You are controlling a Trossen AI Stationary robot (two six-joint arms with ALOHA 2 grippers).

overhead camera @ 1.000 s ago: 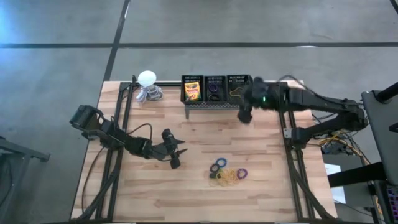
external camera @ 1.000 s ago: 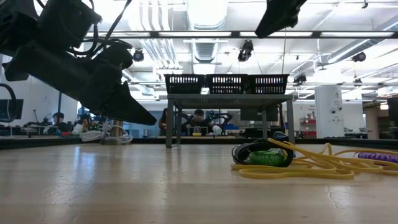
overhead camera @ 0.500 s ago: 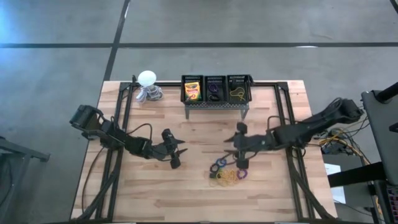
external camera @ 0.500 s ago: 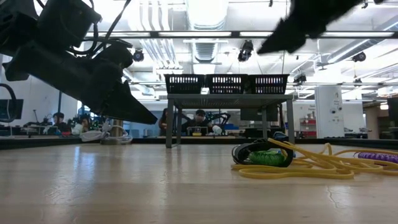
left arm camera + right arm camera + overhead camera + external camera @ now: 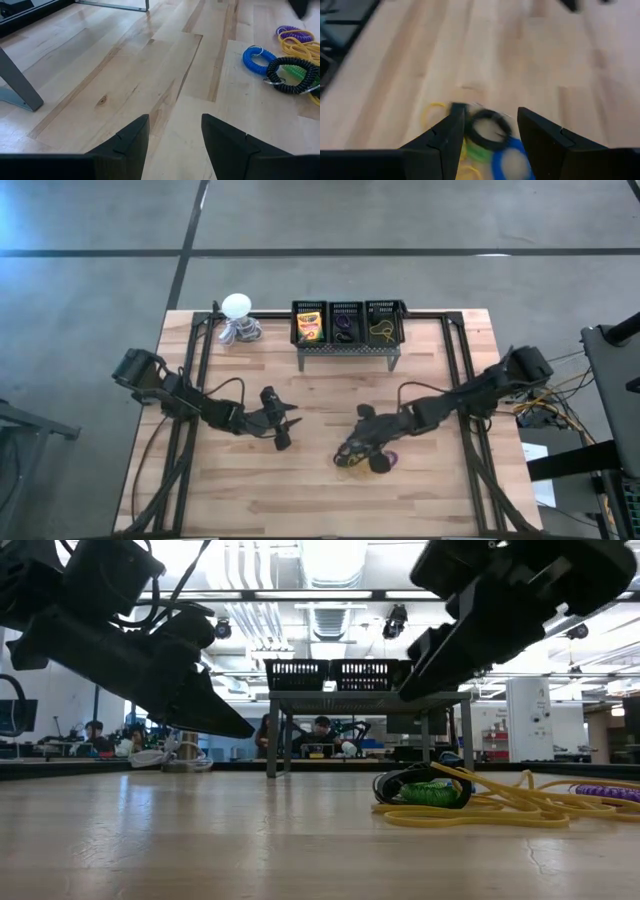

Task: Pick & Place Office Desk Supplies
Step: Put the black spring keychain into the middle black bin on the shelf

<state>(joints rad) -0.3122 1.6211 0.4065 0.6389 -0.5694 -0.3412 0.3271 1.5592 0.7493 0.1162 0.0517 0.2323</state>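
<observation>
The right gripper (image 5: 352, 450) hangs low over the loose heap of supplies, its two dark fingers (image 5: 445, 137) spread apart with nothing between them. Just ahead of those fingers lies a black coiled elastic ring (image 5: 490, 129), with a blue coiled ring (image 5: 512, 161) beside it, a green one (image 5: 296, 71) tucked under the black, and a purple coil (image 5: 290, 35) a little farther off. Thin yellow rubber bands (image 5: 490, 805) sprawl in a tangle underneath and around them all.

These look light and springy to me, the sort of thing that squashes and slides rather than resists. I'd close on the rim of the black ring, across its coil, not into the open middle. The bands may well snag and ride up with it.

Well beyond the gripper stands the black three-compartment mesh tray (image 5: 346, 311) on its stand, a yellow-and-green crayon box (image 5: 309, 326) in one end bin.

The left gripper (image 5: 283, 429) waits well apart from the heap, fingers parted and empty.
</observation>
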